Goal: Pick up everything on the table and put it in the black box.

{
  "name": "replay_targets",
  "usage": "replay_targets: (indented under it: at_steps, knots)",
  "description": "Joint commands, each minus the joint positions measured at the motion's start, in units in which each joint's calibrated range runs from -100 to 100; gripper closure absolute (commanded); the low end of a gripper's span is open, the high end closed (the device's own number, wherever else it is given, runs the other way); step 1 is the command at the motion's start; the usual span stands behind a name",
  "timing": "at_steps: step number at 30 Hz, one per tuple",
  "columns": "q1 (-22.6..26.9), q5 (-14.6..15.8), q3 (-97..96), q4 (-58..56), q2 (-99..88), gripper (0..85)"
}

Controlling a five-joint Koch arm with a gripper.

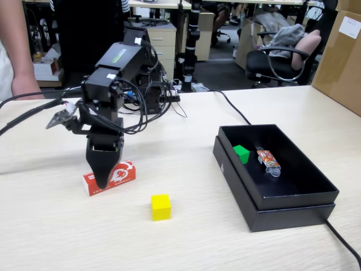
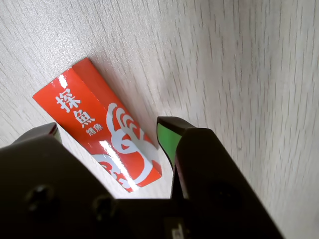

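Only the wrist view shows the gripper (image 2: 107, 144) spread wide, jaws astride one end of the single red carton (image 2: 94, 129), not yet closed on it. Meanwhile the fixed view alone shows one yellow cube (image 1: 161, 207) lying on the table (image 1: 67, 237) just beside the carton, bare desk around it, and one green cube (image 1: 241, 153) with an orange packet (image 1: 267, 160) inside the black box (image 1: 293, 214).

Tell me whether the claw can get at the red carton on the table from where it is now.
Probably yes. The claw hangs open right over the long red rectangular carton with white print, its jaws standing either side of it, and nothing lies between. The small yellow cube sits clear to one side.
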Motion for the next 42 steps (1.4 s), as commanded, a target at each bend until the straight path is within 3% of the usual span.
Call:
replay_targets:
  at_steps: [1,6,10,14,17,22,29,35,42]
  knots:
    - [-0.2,-0.2,1.1,-0.8,-1.0,47.9]
    - [-0.4,-0.5,1.0,-1.0,0.4,48.0]
    - [-0.5,-0.6,0.6,-1.0,0.4,52.1]
    - [-0.5,-0.6,2.1,-1.0,0.0,62.1]
    - [-0.5,-0.5,2.3,-1.1,-0.5,62.2]
    - [-0.8,-0.5,3.9,-1.0,-3.9,81.7]
    - [-0.3,-0.6,-4.5,-1.0,-20.9,81.9]
    - [6.7,0.8,-26.4,-1.0,-50.7,81.9]
    - [21.0,9.2,-34.5,-2.0,-70.2,81.9]
